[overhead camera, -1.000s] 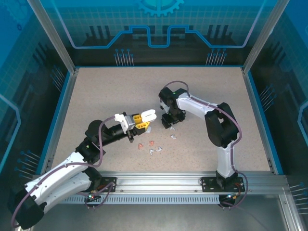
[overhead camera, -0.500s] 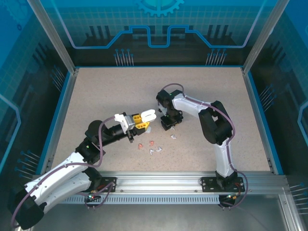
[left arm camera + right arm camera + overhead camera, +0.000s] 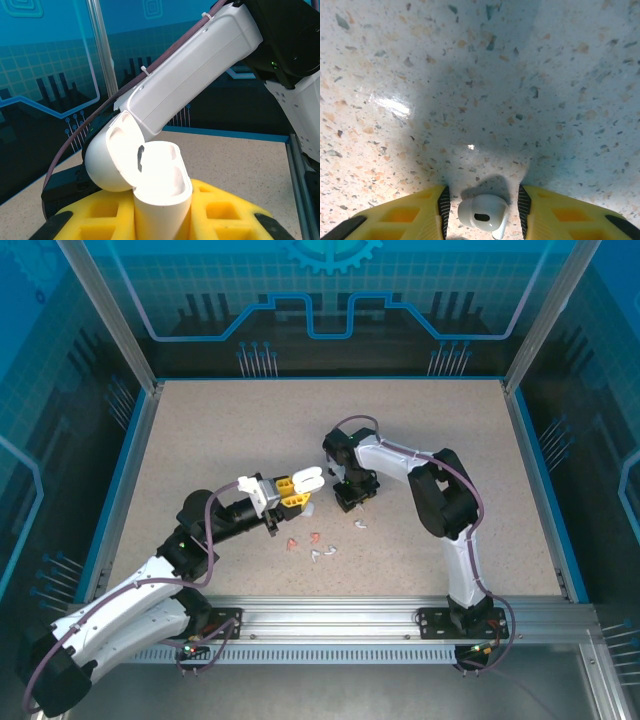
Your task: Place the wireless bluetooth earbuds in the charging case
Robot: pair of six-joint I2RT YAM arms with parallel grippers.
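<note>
The white earbud (image 3: 482, 214) lies on the table, set between the two yellow fingers of the right claw (image 3: 483, 207). The stem points toward the claw's own side. The jaws stand narrow around the earbud, with a sliver of daylight showing at each black pad, so I'd not call it gripped yet.

To do this well, I reckon the claw wants to stay low and square and pinch the rounded body rather than the stem. A thing this small and smooth could squirt out forward across the table. Once it is caught, it should lift straight up before swinging.

Just beside that claw, the left claw (image 3: 297, 492) is clamped on the open charging case (image 3: 160, 175). The lid (image 3: 107, 160) is thrown back and the mouth faces up, ready to receive. The white forearm of the right arm (image 3: 190, 70) passes close behind the case.

A second white earbud (image 3: 360, 522) sits just on the near side of the right claw. A few more loose earbuds (image 3: 315, 545), salmon and white, lie on the near side of the left claw.

The table (image 3: 470, 75) is pale speckled stone-look and a bit glossy. An aluminium frame (image 3: 120, 330) and blue-lit patterned panels (image 3: 320, 300) enclose it.
</note>
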